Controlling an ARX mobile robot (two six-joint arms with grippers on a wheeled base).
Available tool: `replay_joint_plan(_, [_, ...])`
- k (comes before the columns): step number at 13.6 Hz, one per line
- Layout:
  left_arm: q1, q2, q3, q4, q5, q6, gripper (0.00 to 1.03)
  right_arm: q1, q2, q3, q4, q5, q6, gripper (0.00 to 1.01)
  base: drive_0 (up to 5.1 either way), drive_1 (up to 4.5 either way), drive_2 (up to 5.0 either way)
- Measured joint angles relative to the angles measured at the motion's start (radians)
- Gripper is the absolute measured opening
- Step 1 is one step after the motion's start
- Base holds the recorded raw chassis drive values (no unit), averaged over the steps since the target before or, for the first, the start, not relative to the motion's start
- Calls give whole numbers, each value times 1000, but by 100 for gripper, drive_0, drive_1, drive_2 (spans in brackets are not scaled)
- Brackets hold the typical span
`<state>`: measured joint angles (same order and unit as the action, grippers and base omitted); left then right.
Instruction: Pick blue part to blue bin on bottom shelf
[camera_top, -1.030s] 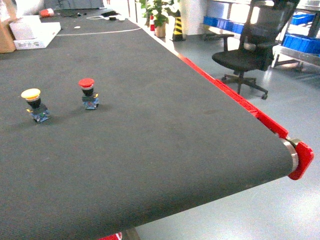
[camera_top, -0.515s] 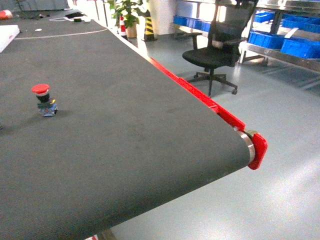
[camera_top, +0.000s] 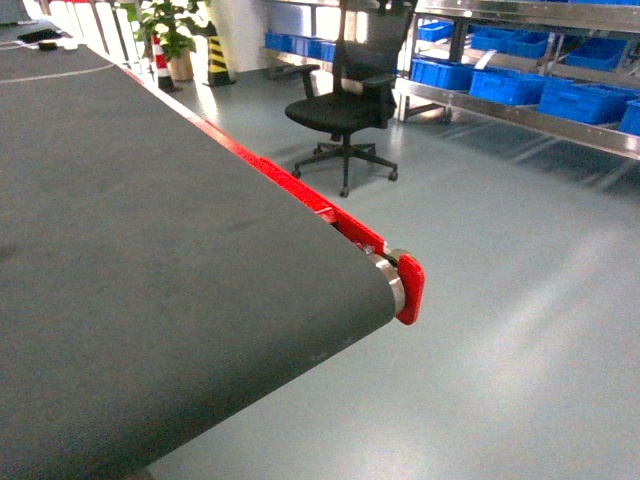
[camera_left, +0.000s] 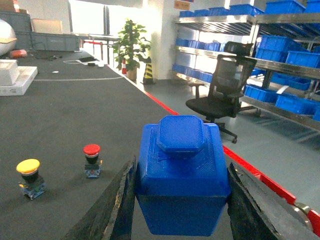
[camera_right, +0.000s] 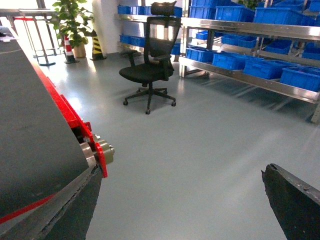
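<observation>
- Two dark fingers (camera_left: 117, 205) of the left gripper (camera_left: 182, 210) are seen clamped on the blue part (camera_left: 182, 185), one pressed against each side of it.
- A matte, layered plastic surface is shown on the blue part: a blocky body with sloped shoulders, topped by a raised eight-sided cap.
- The part is held upright above the bench (camera_left: 60, 115), whose top is a dark, finely ribbed belt with a red side rail (camera_top: 300, 195) and a shiny metal roller (camera_top: 392, 280) at its end.
- Behind the part, on the belt, a yellow-capped push button (camera_left: 29, 172) and a red-capped push button (camera_left: 91, 159) are seen standing upright, near each other but apart.
- The right gripper (camera_right: 185, 210) is spread wide, with nothing between its dark fingers (camera_right: 292, 202); it is held level over the smooth grey floor (camera_right: 200, 140) just past the bench end.
- Stainless-steel shelving (camera_right: 250, 75) is lined with blue bins (camera_right: 300, 77) along the far wall; its lowest level is seen in the head view, well apart from both grippers.
- A black mesh-backed office chair (camera_top: 345, 105) is parked on its castors in front of the shelving.
- A potted plant (camera_left: 131, 50) and a striped cone (camera_left: 149, 72) are visible by the far end of the bench.
</observation>
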<state>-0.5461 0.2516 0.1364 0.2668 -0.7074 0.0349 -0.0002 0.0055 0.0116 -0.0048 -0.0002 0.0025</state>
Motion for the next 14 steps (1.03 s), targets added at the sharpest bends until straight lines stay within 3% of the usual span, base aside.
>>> replay_joint_plan(14, [0, 0, 0, 0, 0, 0, 42, 0, 0, 0, 0, 0, 0, 98, -164, -164, -164])
